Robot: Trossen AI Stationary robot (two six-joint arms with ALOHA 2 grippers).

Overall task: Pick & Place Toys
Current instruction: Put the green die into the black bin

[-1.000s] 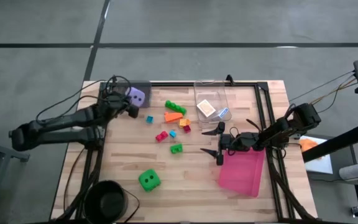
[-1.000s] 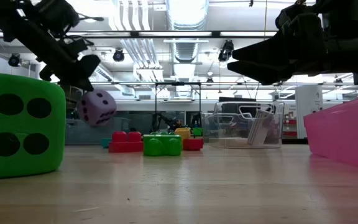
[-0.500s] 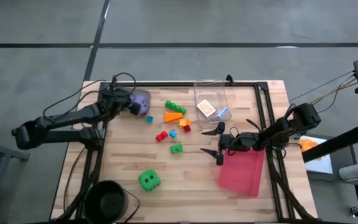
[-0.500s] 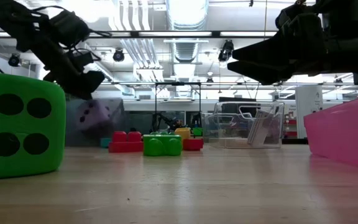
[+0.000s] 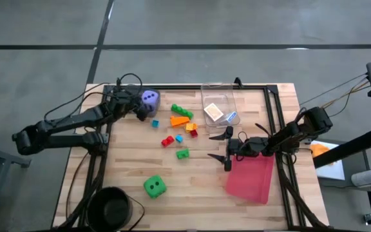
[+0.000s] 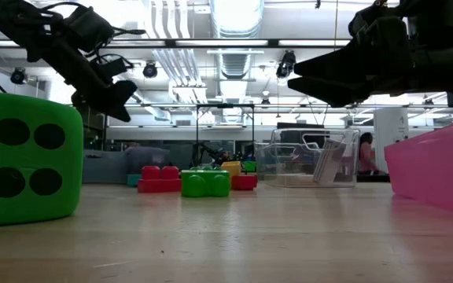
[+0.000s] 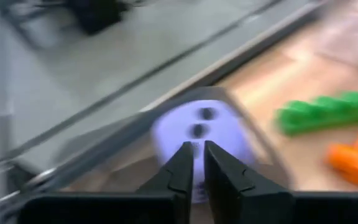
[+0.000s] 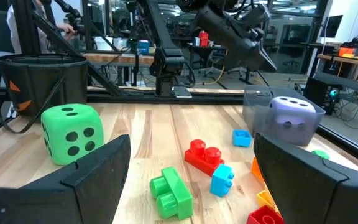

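Observation:
The purple die (image 5: 150, 98) is at the table's far left, blurred in the left wrist view (image 8: 289, 117). My left gripper (image 5: 138, 109) hovers just beside and above it. Its fingers (image 7: 197, 163) are open only by a narrow slit, with nothing between them. The green die (image 5: 154, 187) rests on the table near the front. Small bricks (image 5: 180, 120) lie scattered mid-table. Two flat packets (image 5: 215, 112) lean inside the clear box (image 5: 219, 96). My right gripper (image 5: 228, 148) stands wide open and level at the pink tray's (image 5: 250, 180) left far corner.
A black bucket (image 5: 111, 206) stands on the table's near left corner. A black frame rail (image 5: 205, 86) runs along the far edge. Bare wood lies between the green die and the pink tray.
The purple die has come free of my left gripper. A second ago it hung under the fingers, then it dropped toward the table's far left. My left gripper has shifted a little toward the table's right and rolled at the wrist.

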